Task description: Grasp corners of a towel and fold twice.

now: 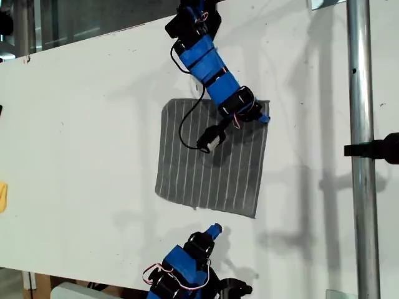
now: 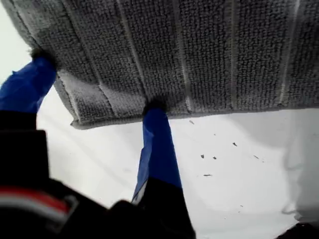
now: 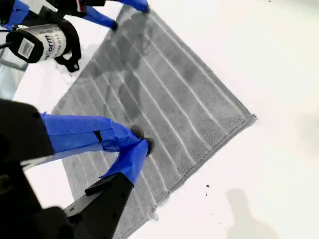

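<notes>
The grey towel (image 1: 212,168) with thin white stripes lies flat on the white table (image 1: 81,124). In the exterior view my first gripper (image 1: 260,115) reaches from the far side to the towel's far right corner. The first wrist view shows it open (image 2: 97,87), its blue fingers (image 2: 155,139) spread with their tips against the hem and the rounded corner (image 2: 75,119) between them. My second gripper (image 1: 213,230) hovers just off the towel's near edge. It is shut (image 3: 142,143), with nothing in it. The towel (image 3: 164,94) spreads out beyond it.
A metal pole (image 1: 361,149) with a black clamp (image 1: 380,148) stands at the exterior view's right. A black cable (image 1: 186,124) and the first arm's wrist camera (image 1: 211,140) hang over the towel. A yellow object (image 1: 3,196) shows at the exterior view's left edge.
</notes>
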Controlling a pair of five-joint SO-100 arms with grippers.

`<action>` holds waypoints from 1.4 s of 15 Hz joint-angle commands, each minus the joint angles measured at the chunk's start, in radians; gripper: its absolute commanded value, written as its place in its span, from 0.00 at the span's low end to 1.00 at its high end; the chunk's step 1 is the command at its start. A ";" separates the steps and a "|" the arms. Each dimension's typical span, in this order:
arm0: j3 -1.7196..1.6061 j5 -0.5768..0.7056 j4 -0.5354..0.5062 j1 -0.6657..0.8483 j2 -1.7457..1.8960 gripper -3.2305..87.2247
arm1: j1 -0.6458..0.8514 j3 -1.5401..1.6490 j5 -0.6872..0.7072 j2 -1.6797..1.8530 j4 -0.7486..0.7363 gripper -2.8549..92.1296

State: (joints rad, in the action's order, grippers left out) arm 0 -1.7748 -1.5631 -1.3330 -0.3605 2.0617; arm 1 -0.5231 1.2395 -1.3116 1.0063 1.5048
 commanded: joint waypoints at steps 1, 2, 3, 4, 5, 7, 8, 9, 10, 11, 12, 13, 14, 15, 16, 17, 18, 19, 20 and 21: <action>0.037 -0.009 0.000 -0.014 0.005 0.00 | 0.025 -0.026 0.011 0.020 -0.032 0.37; 0.037 -0.011 -0.002 -0.014 0.005 0.00 | 0.029 -0.005 0.018 0.020 -0.064 0.33; 0.037 -0.011 -0.002 -0.014 0.005 0.00 | 0.035 0.029 0.028 0.020 -0.117 0.25; 0.037 -0.011 -0.002 -0.014 0.005 0.00 | 0.038 0.037 0.023 0.020 -0.138 0.06; 0.037 -0.012 -0.002 -0.014 0.005 0.00 | 0.043 0.041 0.026 0.018 -0.156 0.03; 0.035 -0.018 -0.006 -0.012 0.000 0.00 | 0.044 0.040 0.043 0.018 -0.183 0.03; 0.049 -0.015 -0.012 -0.009 -0.017 0.00 | 0.046 0.038 0.048 0.018 -0.186 0.03; 0.117 -0.006 -0.048 0.003 -0.075 0.00 | 0.048 0.038 0.048 0.021 -0.186 0.03; 0.238 0.011 -0.107 0.023 -0.175 0.00 | 0.051 0.038 0.054 0.021 -0.192 0.03; 0.410 0.052 -0.184 0.041 -0.314 0.01 | 0.054 0.038 0.061 0.021 -0.196 0.03; 0.606 0.077 -0.276 0.049 -0.468 0.01 | 0.057 0.038 0.063 0.021 -0.196 0.03; 0.739 0.098 -0.307 0.051 -0.572 0.00 | 0.057 0.038 0.067 0.023 -0.196 0.03; 0.793 0.115 -0.295 0.048 -0.626 0.00 | 0.057 0.037 0.067 0.028 -0.190 0.03; 0.805 0.129 -0.273 0.043 -0.649 0.00 | 0.057 0.040 0.067 0.032 -0.183 0.03; 0.781 0.133 -0.255 0.041 -0.657 0.01 | 0.057 0.041 0.067 0.035 -0.179 0.03; 0.779 0.132 -0.261 0.041 -0.664 0.07 | 0.057 0.041 0.067 0.037 -0.178 0.03; 0.775 0.133 -0.262 0.035 -0.663 0.25 | 0.057 0.041 0.069 0.037 -0.178 0.03; 0.759 0.160 -0.262 0.034 -0.658 0.35 | 0.057 0.041 0.069 0.037 -0.178 0.03; 0.755 0.204 -0.267 0.032 -0.660 0.35 | 0.057 0.041 0.069 0.037 -0.179 0.03; 0.744 0.239 -0.267 0.034 -0.664 0.39 | 0.057 0.040 0.069 0.037 -0.179 0.03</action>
State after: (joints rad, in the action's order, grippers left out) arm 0 -1.0477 -1.3622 -1.6107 -0.3283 1.3821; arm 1 -0.4878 1.2809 -1.2517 1.0109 1.3177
